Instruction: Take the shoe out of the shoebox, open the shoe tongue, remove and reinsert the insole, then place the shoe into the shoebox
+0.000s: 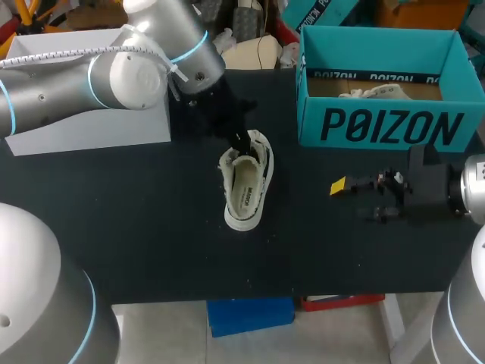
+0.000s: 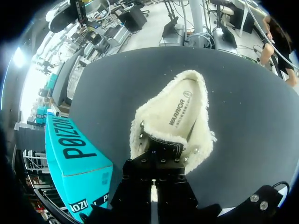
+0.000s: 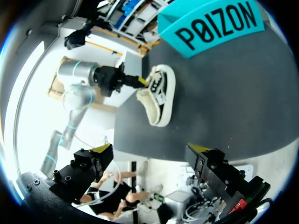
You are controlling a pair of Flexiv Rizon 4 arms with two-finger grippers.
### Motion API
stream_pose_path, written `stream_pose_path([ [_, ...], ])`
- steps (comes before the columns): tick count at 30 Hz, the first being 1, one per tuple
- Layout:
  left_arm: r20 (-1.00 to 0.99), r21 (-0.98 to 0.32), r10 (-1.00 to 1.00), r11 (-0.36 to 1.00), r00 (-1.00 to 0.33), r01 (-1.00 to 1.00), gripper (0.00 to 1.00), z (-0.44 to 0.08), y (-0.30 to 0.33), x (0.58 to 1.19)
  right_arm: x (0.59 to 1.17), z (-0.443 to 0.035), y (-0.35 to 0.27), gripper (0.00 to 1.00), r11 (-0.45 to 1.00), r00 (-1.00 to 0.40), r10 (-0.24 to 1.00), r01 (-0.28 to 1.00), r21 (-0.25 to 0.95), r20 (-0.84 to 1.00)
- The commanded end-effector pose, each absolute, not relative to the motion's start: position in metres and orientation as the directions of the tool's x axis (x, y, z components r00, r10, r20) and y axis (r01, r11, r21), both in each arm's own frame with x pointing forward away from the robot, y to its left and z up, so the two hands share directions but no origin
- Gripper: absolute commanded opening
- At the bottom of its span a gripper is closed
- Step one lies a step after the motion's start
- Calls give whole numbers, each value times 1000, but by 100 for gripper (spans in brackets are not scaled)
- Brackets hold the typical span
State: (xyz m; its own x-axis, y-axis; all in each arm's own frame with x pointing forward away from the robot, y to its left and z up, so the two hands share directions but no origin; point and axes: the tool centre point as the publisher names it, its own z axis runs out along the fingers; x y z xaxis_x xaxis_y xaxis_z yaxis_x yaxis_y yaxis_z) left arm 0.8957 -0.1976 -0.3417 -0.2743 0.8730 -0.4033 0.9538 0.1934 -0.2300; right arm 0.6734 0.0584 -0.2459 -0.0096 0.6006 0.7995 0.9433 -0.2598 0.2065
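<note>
Robot lab, arms (image 1: 114, 80) at table (image 1: 151, 235)

shoe (image 1: 246, 189) centre | left gripper (image 1: 241, 142) at its eyelets | shoebox (image 1: 379, 125) back right | right gripper (image 1: 356, 201) apart

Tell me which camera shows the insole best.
The left wrist view: the insole lies large and plain inside the shoe. The head view shows it small, from above. The right wrist view shows the shoe far off, insole hard to make out.
</note>
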Motion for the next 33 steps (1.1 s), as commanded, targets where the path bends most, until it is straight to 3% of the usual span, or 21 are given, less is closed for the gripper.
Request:
stream_pose_path([
  [1,-397,-243,877,186,-272,952,0,-354,-200,890,674,-246,59,100,-260,-9,601,944,206,799],
  [9,-363,-266,888,190,-281,945,0,-373,-197,880,674,-246,59,100,-260,-9,601,944,206,799],
  [18,-356,-303,885,194,-300,933,0,-360,-196,873,674,-246,59,100,-260,-9,601,944,206,799],
  [21,-365,-363,846,255,-388,896,0,-342,-189,871,674,-246,59,100,-260,-9,601,944,206,799],
  [26,-341,-545,639,463,-689,699,0,-309,-161,864,674,-246,59,100,-260,-9,601,944,206,799],
  [30,-331,-584,527,538,-783,608,0,-293,-133,856,674,-246,59,100,-260,-9,601,944,206,799],
  [31,-331,-597,500,546,-800,588,4,-289,-127,853,674,-246,59,100,-260,-9,601,944,206,799],
  [32,-336,-602,474,556,-814,573,23,-286,-120,851,674,-246,59,100,-260,-9,601,944,206,799],
  [33,-336,-617,448,559,-828,553,33,-283,-114,846,674,-246,59,100,-260,-9,601,944,206,799],
])
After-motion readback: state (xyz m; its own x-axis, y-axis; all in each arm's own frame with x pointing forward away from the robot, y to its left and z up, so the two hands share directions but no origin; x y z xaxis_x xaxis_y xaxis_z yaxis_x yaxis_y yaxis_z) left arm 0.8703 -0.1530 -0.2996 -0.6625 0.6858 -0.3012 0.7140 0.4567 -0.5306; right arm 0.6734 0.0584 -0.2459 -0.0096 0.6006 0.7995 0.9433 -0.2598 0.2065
